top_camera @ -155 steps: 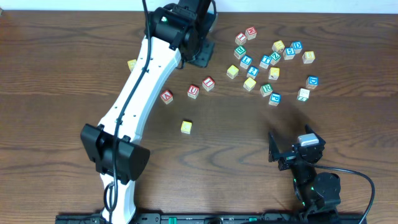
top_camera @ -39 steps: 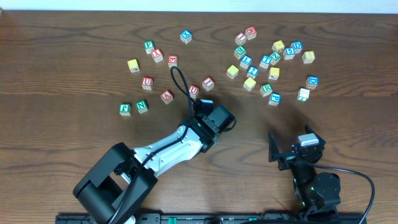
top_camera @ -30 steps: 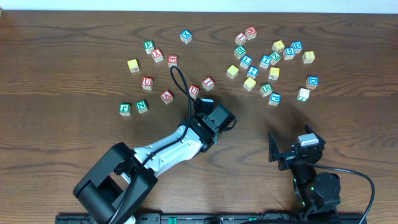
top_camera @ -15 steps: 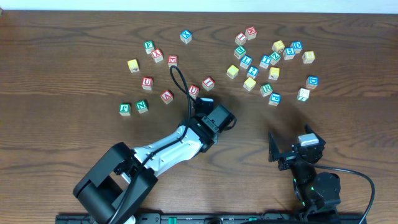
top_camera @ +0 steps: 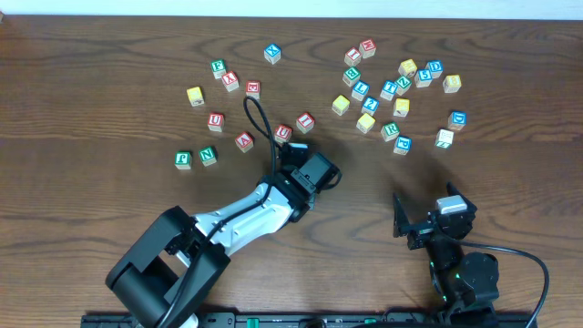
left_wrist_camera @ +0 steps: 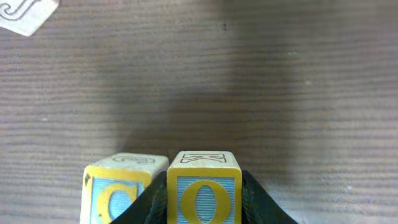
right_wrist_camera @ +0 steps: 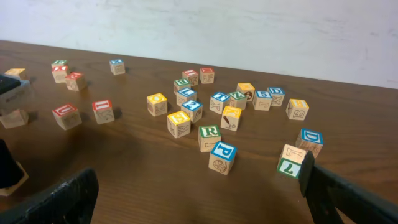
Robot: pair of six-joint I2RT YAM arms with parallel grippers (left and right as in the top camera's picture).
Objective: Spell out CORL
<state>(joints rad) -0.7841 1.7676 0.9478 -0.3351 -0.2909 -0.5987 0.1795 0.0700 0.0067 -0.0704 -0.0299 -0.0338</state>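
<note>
Dark wood surface (top_camera: 91,228), loose cubes (top_camera: 231,82) scattered far side. I find left tool (left_wrist_camera: 204,200) clamped on O cube (left_wrist_camera: 203,185), just beside C cube (left_wrist_camera: 117,190), to extend the word. Right tool (right_wrist_camera: 199,193) stands wide, empty. R cube (right_wrist_camera: 209,132) lies far right.

Dark wood-grain table (top_camera: 82,200) — pale plain wall (right_wrist_camera: 261,31) behind far edge

O cube (left_wrist_camera: 204,198): yellow "O" on front face, outlined "K" on top. C cube (left_wrist_camera: 115,200), touching its side: yellow "C". R cube (right_wrist_camera: 209,132): green "R"; P cube (right_wrist_camera: 222,151): blue "P".
</note>
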